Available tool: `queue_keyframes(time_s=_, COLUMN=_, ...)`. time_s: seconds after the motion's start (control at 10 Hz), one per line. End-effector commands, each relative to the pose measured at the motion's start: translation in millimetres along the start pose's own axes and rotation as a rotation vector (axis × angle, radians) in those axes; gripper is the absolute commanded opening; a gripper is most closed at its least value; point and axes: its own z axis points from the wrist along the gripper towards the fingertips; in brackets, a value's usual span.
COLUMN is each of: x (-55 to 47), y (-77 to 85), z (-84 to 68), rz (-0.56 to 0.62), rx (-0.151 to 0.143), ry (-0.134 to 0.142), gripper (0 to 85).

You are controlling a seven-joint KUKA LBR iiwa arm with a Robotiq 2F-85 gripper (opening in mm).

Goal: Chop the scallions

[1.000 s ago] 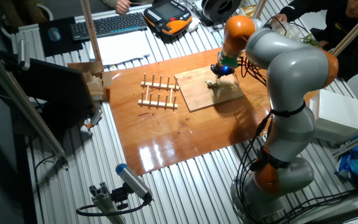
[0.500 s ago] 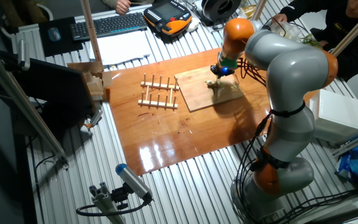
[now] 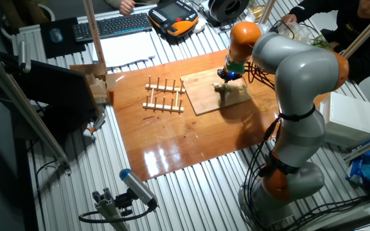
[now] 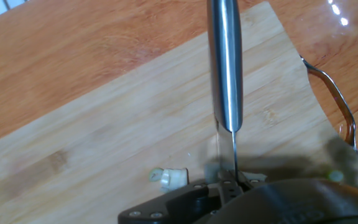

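My gripper [image 3: 226, 78] hangs low over the far right part of the pale wooden cutting board [image 3: 204, 96]. It is shut on a steel knife [image 4: 225, 62], whose thin blade stands edge-on against the board [image 4: 104, 143] in the hand view. One short cream-white scallion piece [image 4: 172, 178] lies on the board just left of the blade. In the fixed view, pale scallion bits [image 3: 221, 87] show beside the hand. My gripper [image 4: 229, 186] shows only as dark parts at the bottom edge of the hand view.
A wooden peg rack [image 3: 164, 95] lies left of the board on the brown tabletop [image 3: 172, 141]. Wooden blocks [image 3: 98, 86] stand at the table's left edge. A keyboard [image 3: 114, 25] and teach pendant [image 3: 172, 18] lie behind. A white box [image 3: 352, 119] sits right.
The hand with the knife has moved slightly down over the board. Nothing else has moved.
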Motion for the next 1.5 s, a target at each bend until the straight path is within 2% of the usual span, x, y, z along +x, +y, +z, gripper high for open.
queue_keyframes(time_s=0.0, x=4.0, y=4.8, z=-2.9, rz=0.003, rx=-0.005, ry=0.002, gripper=0.0)
queue_keyframes(time_s=0.2, x=13.9, y=8.7, z=-5.0, rz=0.015, rx=-0.005, ry=0.005, gripper=0.0)
queue_keyframes(time_s=0.4, x=16.7, y=11.4, z=-5.5, rz=0.03, rx=-0.02, ry=0.008, gripper=0.0)
queue_keyframes(time_s=0.7, x=12.5, y=21.4, z=-14.8, rz=0.06, rx=-0.023, ry=0.026, gripper=0.0)
queue_keyframes(time_s=0.8, x=10.8, y=20.8, z=-15.6, rz=0.055, rx=-0.021, ry=0.028, gripper=0.0)
queue_keyframes(time_s=1.0, x=3.9, y=15.0, z=-27.6, rz=0.038, rx=-0.012, ry=0.056, gripper=0.0)
queue_keyframes(time_s=1.2, x=3.0, y=13.0, z=-33.8, rz=0.041, rx=-0.003, ry=0.056, gripper=0.0)
queue_keyframes(time_s=1.4, x=1.0, y=8.1, z=-33.7, rz=0.028, rx=0.003, ry=0.053, gripper=0.0)
